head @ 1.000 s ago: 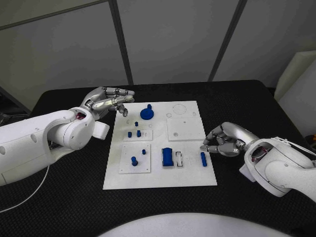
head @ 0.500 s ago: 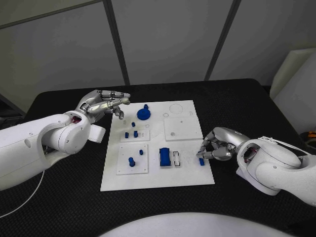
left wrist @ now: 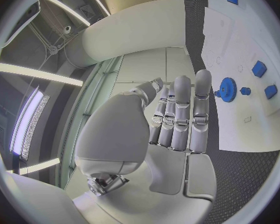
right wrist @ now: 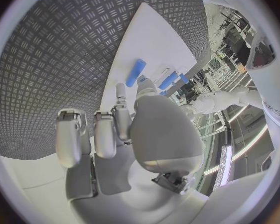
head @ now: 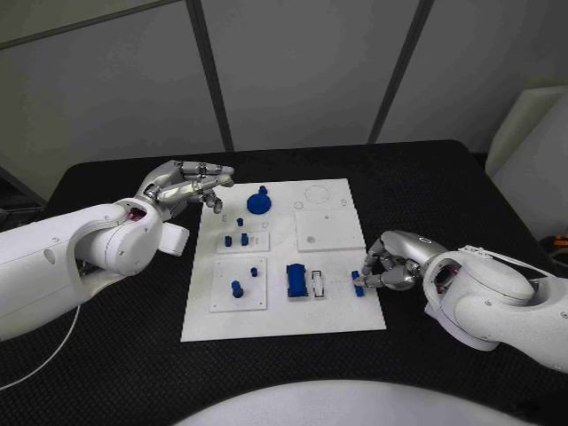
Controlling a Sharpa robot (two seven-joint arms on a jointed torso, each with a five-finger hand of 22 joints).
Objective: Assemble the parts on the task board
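Note:
The white task board (head: 339, 311) lies mid-table. A blue peg (head: 358, 285) lies flat near its right edge, also in the right wrist view (right wrist: 137, 72). My right hand (head: 393, 263) is low beside it, thumb and one fingertip (right wrist: 119, 90) at the peg's near end, the other fingers curled in. Whether the peg is gripped I cannot tell. My left hand (head: 188, 185) hovers over the board's far left corner and holds nothing, its fingers (left wrist: 184, 109) stretched side by side. A blue gear (head: 258, 202) stands just right of it.
On the board stand a blue block (head: 295, 280), a white piece (head: 318, 282), short blue pegs (head: 238, 239) and another peg (head: 237, 288) on raised plates. A bare square plate (head: 329, 229) sits far right. Black table (head: 451, 191) surrounds the board.
My right hand has closed in on the blue peg at the board's right edge and its fingers now reach it. The left hand has hardly moved. The camera shifted slightly.

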